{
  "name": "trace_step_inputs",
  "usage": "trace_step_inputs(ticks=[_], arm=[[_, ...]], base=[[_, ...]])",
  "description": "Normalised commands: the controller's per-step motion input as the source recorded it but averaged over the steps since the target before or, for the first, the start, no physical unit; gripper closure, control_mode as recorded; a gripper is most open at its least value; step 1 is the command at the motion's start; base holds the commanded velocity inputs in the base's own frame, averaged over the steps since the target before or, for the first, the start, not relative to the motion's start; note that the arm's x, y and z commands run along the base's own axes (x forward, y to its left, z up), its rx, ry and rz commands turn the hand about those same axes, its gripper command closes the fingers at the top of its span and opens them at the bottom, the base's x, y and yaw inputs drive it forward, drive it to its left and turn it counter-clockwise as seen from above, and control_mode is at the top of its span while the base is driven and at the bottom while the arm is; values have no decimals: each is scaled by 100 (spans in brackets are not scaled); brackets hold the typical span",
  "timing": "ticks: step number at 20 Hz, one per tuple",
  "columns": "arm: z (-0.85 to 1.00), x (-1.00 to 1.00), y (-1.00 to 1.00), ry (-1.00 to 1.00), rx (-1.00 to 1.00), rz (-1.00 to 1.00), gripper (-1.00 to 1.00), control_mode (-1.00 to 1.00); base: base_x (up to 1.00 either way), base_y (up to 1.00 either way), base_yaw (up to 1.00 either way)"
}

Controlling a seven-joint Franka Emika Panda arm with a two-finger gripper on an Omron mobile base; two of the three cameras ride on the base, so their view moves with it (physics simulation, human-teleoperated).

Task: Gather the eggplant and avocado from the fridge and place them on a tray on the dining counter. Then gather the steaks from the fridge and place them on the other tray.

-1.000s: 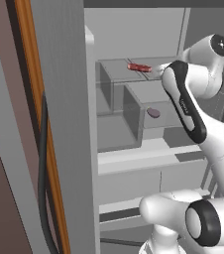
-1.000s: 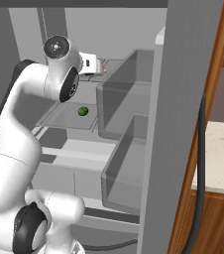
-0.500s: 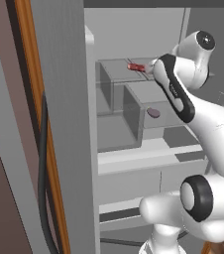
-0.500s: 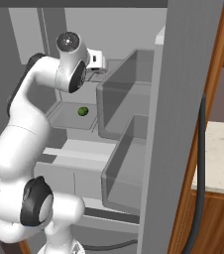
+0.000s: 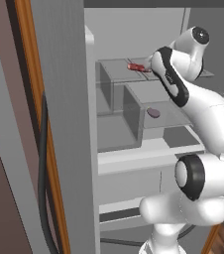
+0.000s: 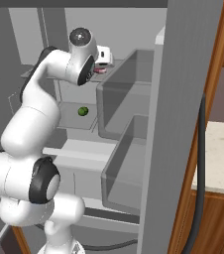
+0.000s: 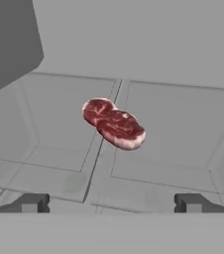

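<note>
We see our two-finger gripper [image 7: 111,202] with its dark fingers [image 7: 32,202] spread wide and released, grasping nothing. The flat dark red raw steak [image 7: 113,122] lies on the grey fridge shelf [image 7: 183,129] at twelve o'clock from the fingers, apart from them. In the right base view, the small round green avocado [image 6: 83,111] rests on a lower shelf [image 6: 67,119], at six o'clock below the hand.

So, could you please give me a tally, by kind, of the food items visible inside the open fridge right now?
Steak: 1, red, on an upper shelf ahead of the open gripper
Avocado: 1, green, on a lower shelf
Small purple item, likely the eggplant: 1
Total: 3
</note>
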Motion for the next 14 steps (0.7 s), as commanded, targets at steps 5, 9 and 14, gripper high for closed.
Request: trace_step_inputs(ticks=[5, 9, 14], arm=[[0, 42, -3, 0, 0, 2, -100, -100], [-2, 40, -2, 0, 0, 3, -100, -100], [-27, 39, -4, 0, 0, 6, -100, -100]], base=[[0, 0, 0], [0, 0, 0], [0, 0, 0]])
